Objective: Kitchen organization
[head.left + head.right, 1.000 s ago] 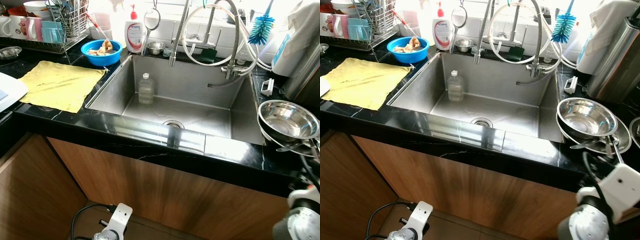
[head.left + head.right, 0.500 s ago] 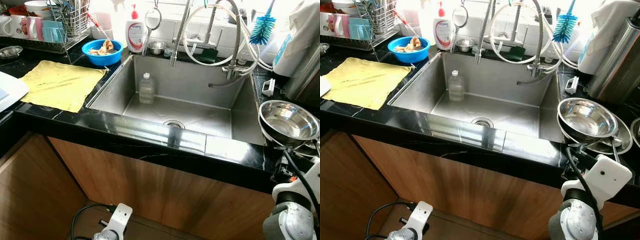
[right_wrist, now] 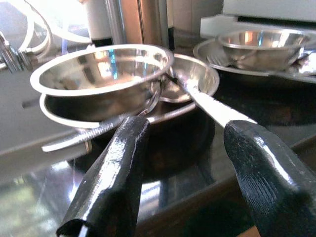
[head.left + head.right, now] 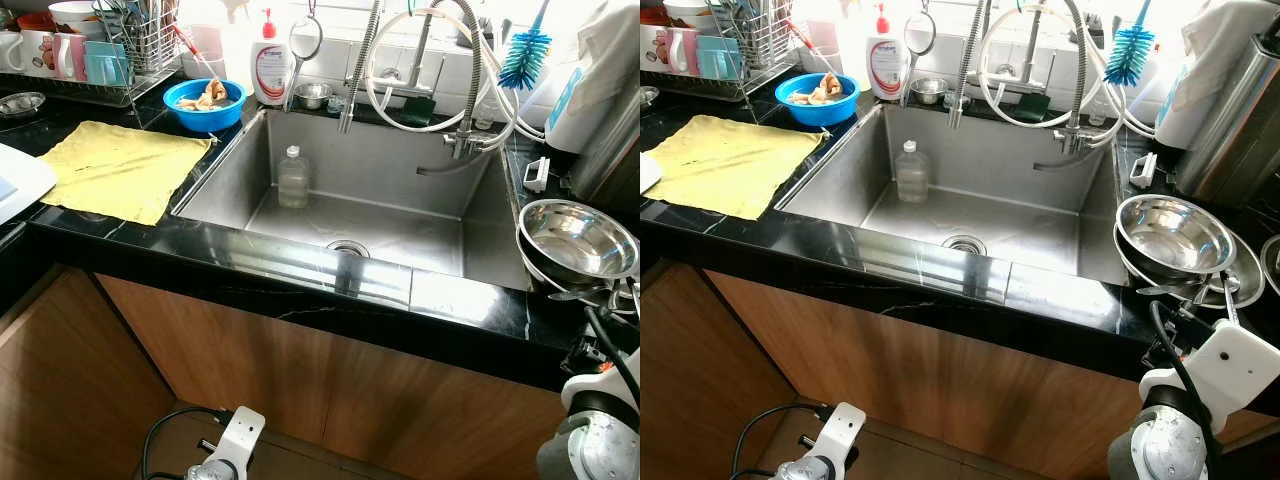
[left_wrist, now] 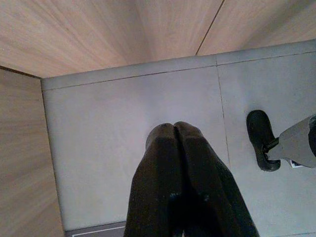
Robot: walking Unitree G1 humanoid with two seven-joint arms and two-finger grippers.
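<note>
Right gripper (image 3: 182,173) fingers wide apart, holding nothing, low by counter edge; left gripper (image 5: 174,133) pinched closed, hanging over floor. Just past: stacked steel bowls (image 3: 103,81) on black counter (image 4: 1060,300), right of sink (image 4: 970,190). Light, hard, slippery; pinch rim

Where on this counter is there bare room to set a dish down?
Bare patches: the black counter strip before the sink, and the sink floor right of the bottle. Crowded: the stacked steel bowls by the open right claw, and the dish rack corner.
</note>
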